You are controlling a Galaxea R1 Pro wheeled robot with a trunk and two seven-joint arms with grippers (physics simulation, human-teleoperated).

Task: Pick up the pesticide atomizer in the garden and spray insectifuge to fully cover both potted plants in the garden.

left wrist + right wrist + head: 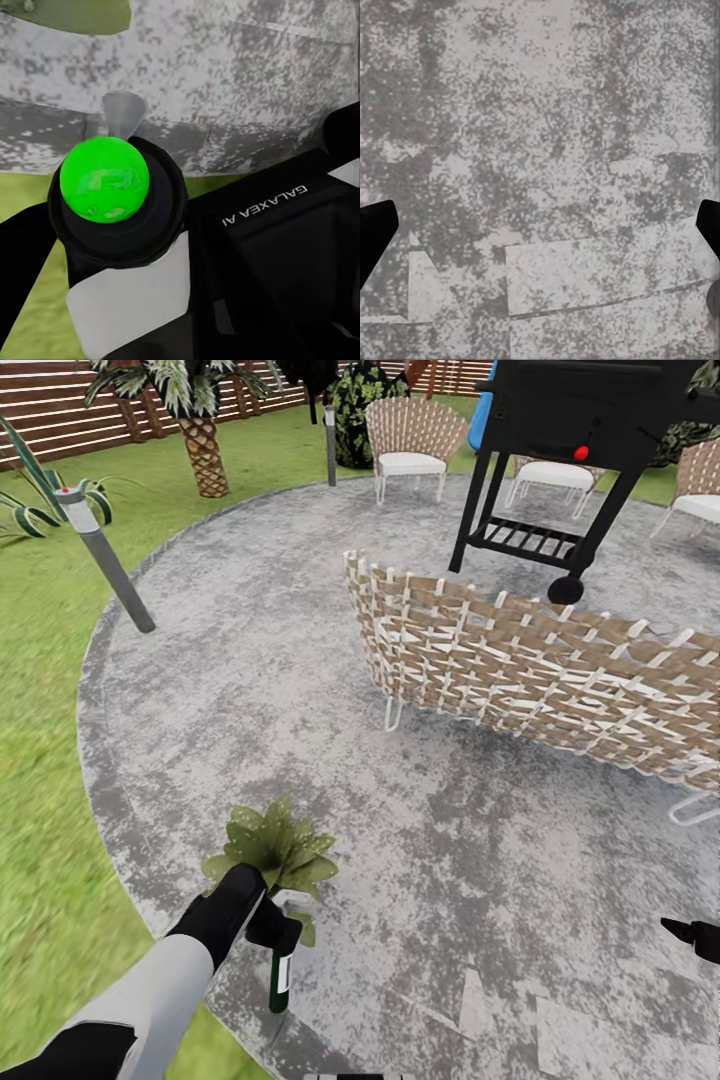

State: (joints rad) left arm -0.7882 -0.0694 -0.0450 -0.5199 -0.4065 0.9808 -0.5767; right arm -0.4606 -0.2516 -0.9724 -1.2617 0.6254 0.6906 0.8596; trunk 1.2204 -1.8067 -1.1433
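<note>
While left jaws (272, 928) clamp slim dark-green pesticide atomizer (282, 972), pale label shows; right jaws (540, 232) spread, empty.

Bright green ball (103, 178) on a black round collar between the jaws; mottled grey patio (247, 75) beyond; grass (30, 300) beside.

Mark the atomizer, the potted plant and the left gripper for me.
pesticide atomizer (282, 978), head view, dark green body by the label.
potted plant (280, 847), head view, middle of the leaves.
left gripper (268, 922), head view, at the bottle's top.
</note>
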